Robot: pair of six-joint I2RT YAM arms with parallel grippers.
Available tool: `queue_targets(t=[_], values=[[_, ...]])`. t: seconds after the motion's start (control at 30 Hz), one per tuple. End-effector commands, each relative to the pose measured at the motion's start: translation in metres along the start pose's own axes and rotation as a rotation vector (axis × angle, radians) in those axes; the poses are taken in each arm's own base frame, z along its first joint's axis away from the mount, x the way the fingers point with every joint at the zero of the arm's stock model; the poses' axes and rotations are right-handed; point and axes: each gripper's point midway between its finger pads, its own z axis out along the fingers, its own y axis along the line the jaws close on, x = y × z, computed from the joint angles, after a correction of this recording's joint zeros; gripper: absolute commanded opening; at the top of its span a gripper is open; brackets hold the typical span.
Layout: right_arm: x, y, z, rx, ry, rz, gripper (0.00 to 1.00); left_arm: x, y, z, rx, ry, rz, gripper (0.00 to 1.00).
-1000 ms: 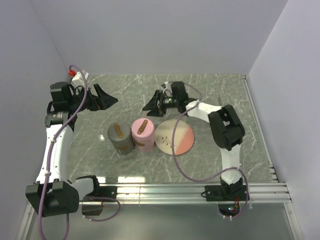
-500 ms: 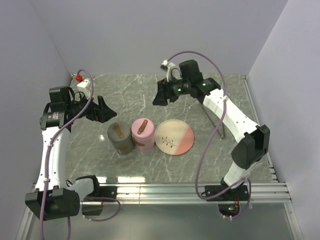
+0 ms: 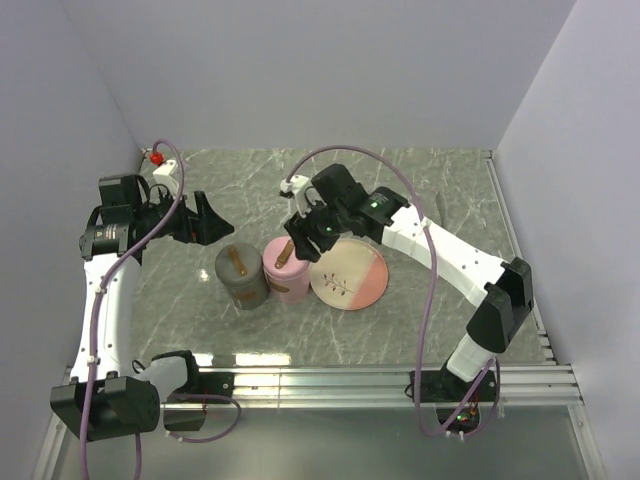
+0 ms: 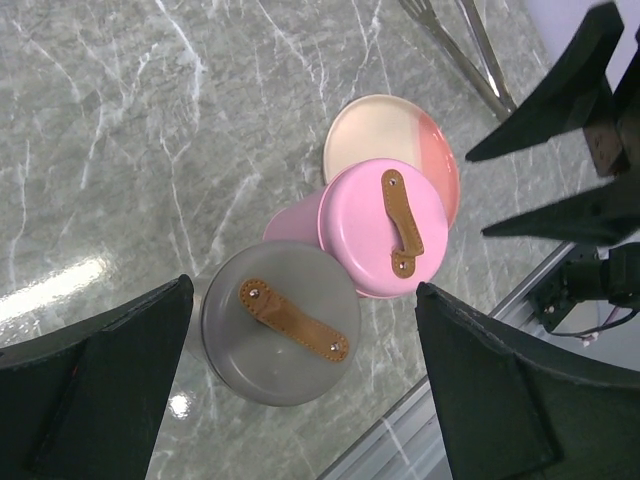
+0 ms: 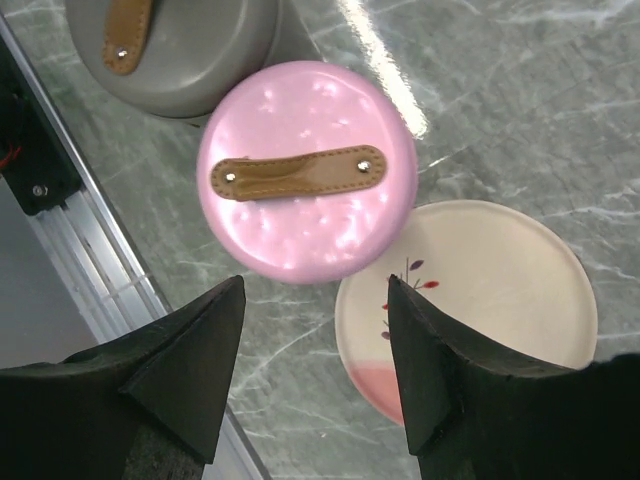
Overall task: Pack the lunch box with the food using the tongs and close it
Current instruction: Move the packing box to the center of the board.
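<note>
Tongs (image 4: 495, 95) lie flat on the marble worktop (image 3: 200, 290), past the cream-and-pink plate (image 3: 350, 275) toward 1 o'clock in the left wrist view. The pink lunch box (image 3: 288, 268), lid on, has the plate just beside it at 3 o'clock and a grey lidded box (image 3: 240, 275) at 9 o'clock. The right hand (image 3: 303, 238) hovers over the pink lid, fingers apart, gripping nothing. The left hand (image 3: 212, 212) hangs spread wide at 10 o'clock.

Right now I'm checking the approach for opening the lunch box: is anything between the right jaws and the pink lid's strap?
Nothing visible does. The right gripper, jaws open, hangs above the pink lid, whose brown strap lies bare; the plate sits beside it.
</note>
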Motion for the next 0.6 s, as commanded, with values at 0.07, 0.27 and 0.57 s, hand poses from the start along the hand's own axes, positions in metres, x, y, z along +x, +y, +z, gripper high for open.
queue_targets(t=[0.07,0.27,0.57], values=[[-0.022,0.011,-0.004,0.067,-0.076,-0.074,0.65,-0.006,-0.004,-0.002,-0.003,-0.037,-0.039,0.99],[-0.020,0.021,0.008,0.073,-0.058,-0.114,0.64,-0.001,-0.001,-0.001,-0.019,-0.039,-0.060,0.99],[0.009,0.019,0.040,0.083,0.026,-0.130,0.64,-0.001,0.001,-0.003,-0.032,-0.033,-0.033,0.99]])
